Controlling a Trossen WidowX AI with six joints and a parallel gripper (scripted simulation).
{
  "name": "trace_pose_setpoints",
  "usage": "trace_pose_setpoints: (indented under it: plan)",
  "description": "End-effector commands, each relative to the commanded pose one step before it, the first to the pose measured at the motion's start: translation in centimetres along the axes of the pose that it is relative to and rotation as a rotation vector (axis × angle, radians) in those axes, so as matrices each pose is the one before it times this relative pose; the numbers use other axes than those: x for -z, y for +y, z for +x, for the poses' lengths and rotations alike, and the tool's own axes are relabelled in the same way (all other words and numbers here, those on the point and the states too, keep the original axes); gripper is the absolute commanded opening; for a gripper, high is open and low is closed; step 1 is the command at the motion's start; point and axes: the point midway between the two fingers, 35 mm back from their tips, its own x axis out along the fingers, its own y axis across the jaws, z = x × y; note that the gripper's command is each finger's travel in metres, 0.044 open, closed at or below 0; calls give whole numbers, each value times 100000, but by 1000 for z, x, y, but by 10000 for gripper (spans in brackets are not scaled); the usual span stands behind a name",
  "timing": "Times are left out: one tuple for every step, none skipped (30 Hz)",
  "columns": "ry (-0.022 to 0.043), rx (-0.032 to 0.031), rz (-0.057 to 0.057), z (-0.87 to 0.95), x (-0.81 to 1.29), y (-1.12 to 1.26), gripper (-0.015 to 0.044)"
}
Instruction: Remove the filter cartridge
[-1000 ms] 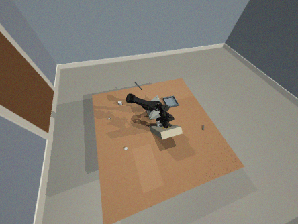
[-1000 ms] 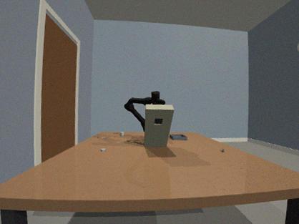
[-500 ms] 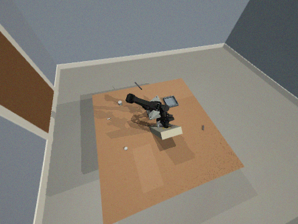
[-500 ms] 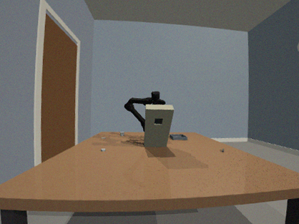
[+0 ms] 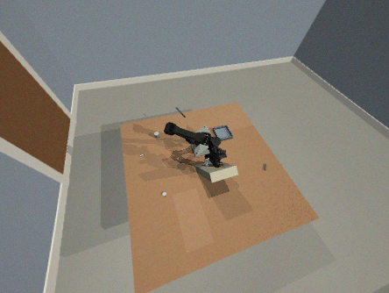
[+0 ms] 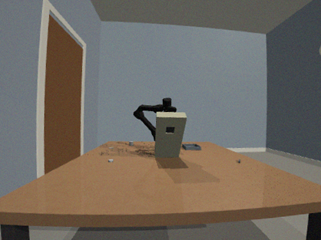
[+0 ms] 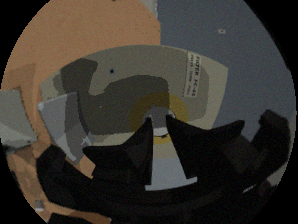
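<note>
The panel (image 5: 221, 173) stands upright near the middle of the table (image 5: 263, 206), and the tray (image 5: 222, 132) lies flat just beyond it toward the far edge. The arm (image 5: 186, 132) reaches over from the far-left side so that your tool (image 7: 160, 137) meets the panel face head-on, because the cartridge (image 7: 154, 111) sits flush and offers no rim to catch. In the wrist view, the dark fingers converge on the grey-white face of the cartridge, inside the yellowish ring on the panel. They are nearly together yet pinching something between them, judged to be the web between its two slots. The slots themselves are hidden. The cartridge remains in the panel. Its round face points toward the arm, and its long axis probably runs level through the panel's thickness, so withdrawal should follow that line. The exterior view shows only the panel's other side.
</note>
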Motion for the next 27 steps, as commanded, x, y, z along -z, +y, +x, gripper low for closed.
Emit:
trace_pose_setpoints:
  plan:
    - [-670,-246,14183,466,30,-10,0]
    - [-13,-12,3437,19,1,1,0]
    - [-13,-12,3444,19,1,1,0]
    - [-12,-13,3444,19,1,1,0]
    - [-5,-6,3463,13,1,1,0]
    - [-5,-6,3464,13,1,1,0]
    - [-5,-6,3464,13,1,0,0]
    - [-2,-3,3475,9,0,0,0]
    - [-2,-3,3476,9,0,0,0]
    - [-2,-3,3476,9,0,0,0]
    - [-1,-1,3482,8,0,0,0]
    - [-1,-1,3482,8,0,0,0]
    - [-1,-1,3482,8,0,0,0]
    - [0,0,3486,6,0,0,0]
    - [0,0,3486,6,0,0,0]
    - [0,0,3486,6,0,0,0]
    - [0,0,3488,5,0,0,0]
    - [0,0,3488,5,0,0,0]
    - [0,0,3488,5,0,0,0]
    - [0,0,3489,4,0,0,0]
    - [0,0,3489,4,0,0,0]
    - [0,0,3489,4,0,0,0]
    - [0,0,3490,3,0,0,0]
    - [0,0,3490,3,0,0,0]
    - [0,0,3490,3,0,0,0]
    - [0,0,3490,2,0,0,0]
    - [0,0,3490,2,0,0,0]
